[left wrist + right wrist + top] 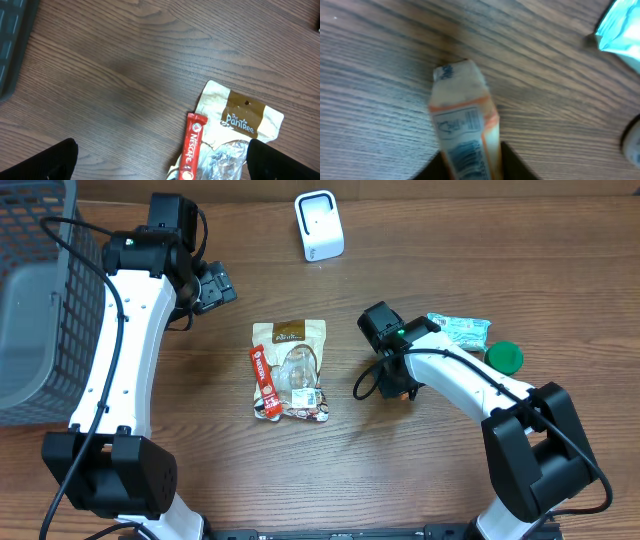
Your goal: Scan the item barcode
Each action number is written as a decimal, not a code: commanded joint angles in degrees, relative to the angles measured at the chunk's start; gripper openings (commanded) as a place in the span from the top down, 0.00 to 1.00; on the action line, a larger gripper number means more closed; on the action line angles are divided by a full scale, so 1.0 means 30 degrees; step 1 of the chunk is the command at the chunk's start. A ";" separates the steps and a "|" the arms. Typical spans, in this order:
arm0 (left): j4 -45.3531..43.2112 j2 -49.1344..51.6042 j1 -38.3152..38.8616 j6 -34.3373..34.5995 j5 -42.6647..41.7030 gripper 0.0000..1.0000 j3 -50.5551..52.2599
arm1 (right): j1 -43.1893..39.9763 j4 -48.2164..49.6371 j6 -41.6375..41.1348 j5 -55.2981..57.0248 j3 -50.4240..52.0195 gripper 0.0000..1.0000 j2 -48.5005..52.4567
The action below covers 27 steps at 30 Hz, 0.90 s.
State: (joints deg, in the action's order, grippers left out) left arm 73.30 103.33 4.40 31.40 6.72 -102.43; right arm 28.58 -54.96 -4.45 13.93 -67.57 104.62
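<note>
Overhead, the left gripper [212, 286] hangs over the worktop's [230, 480] back-left area, fingers [40, 162] spread wide on nothing, with the pouch [292, 370] and red Nescafe stick [262, 382] lying mid-worktop and the white scanner [320, 226] standing at the back edge. Right of these, the right gripper [474, 167] looks clamped on the near end of a small orange-and-white packet [462, 115], its long axis running straight out from the gripper, printed label toward the wrist camera. Since the scanner lies back and leftward of that packet, I judge the right arm must carry it there and turn the label to the scanner's face.
</note>
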 commanded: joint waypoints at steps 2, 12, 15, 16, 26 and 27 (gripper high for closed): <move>-0.0007 0.0153 0.0036 -0.0036 0.0262 0.01 0.0022 | -0.0073 0.0124 -0.0015 -0.0539 -0.0357 0.75 -0.0546; -0.0007 0.0153 0.0036 -0.0036 0.0262 0.00 0.0022 | -0.0073 0.0648 -0.0597 -0.0554 -0.0357 0.76 -0.0546; -0.0007 0.0153 0.0036 -0.0036 0.0262 0.00 0.0022 | -0.0073 0.0648 -0.0605 -0.0546 -0.0357 0.83 -0.0546; -0.0007 0.0153 0.0036 -0.0036 0.0262 0.00 0.0022 | -0.0073 0.0648 -0.0605 -0.0546 -0.0357 0.71 -0.0546; -0.0007 0.0153 0.0036 -0.0036 0.0262 0.00 0.0022 | -0.0073 0.1727 -0.1552 -0.0532 -0.0357 0.57 -0.0546; -0.0007 0.0153 0.0036 -0.0036 0.0262 0.01 0.0022 | -0.0080 0.1865 -0.2062 -0.0525 -0.0357 0.56 -0.0546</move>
State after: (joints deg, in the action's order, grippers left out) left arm 73.30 103.33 4.40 31.40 6.72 -102.43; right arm 28.53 -50.19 -7.81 12.23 -67.57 104.62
